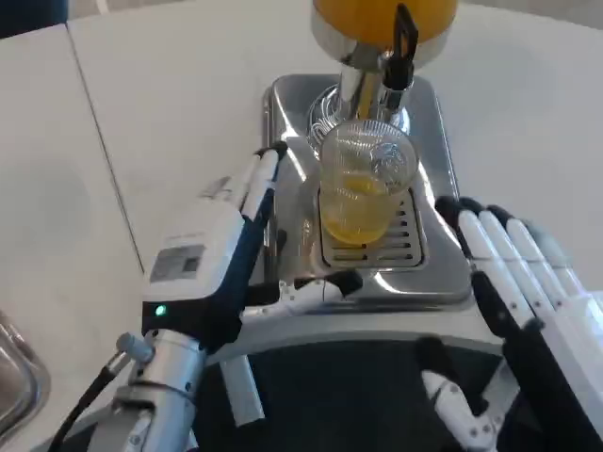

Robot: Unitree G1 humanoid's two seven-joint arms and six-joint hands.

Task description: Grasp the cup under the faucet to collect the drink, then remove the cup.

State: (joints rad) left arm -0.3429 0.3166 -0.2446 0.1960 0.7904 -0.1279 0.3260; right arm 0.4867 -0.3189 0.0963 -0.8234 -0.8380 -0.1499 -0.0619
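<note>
1. Nearest, the dark body of the robot (pixel 358 395) fills the bottom middle, cut off by the lower edge.
2. At the bottom left corner a curved metal object (pixel 14 381) is cut off by the picture edge; what it is cannot be told.
3. The left hand (pixel 231 273) rises from its silver forearm on the left side of the drip tray (pixel 443 160). Its fingers are spread: one reaches up along the tray's left rim, another lies across the tray's near rim. It holds nothing and does not touch the cup.
4. The right hand (pixel 509 273) sits at the tray's right near corner, with long fingers lying side by side and straight, pointing away toward the far side of the table (pixel 141 113). Its wrist is cut off by the right and bottom edges. It holds nothing.
5. The clear ribbed cup (pixel 366 193) stands upright on the slotted grate of the tray, between the two hands and apart from both. Orange juice fills roughly its lower part.
6. Just beyond and above the cup is the faucet (pixel 400 52) with its black lever.
7. Farthest, the dispenser's tank (pixel 377 19) of orange drink is cut off by the top edge.
</note>
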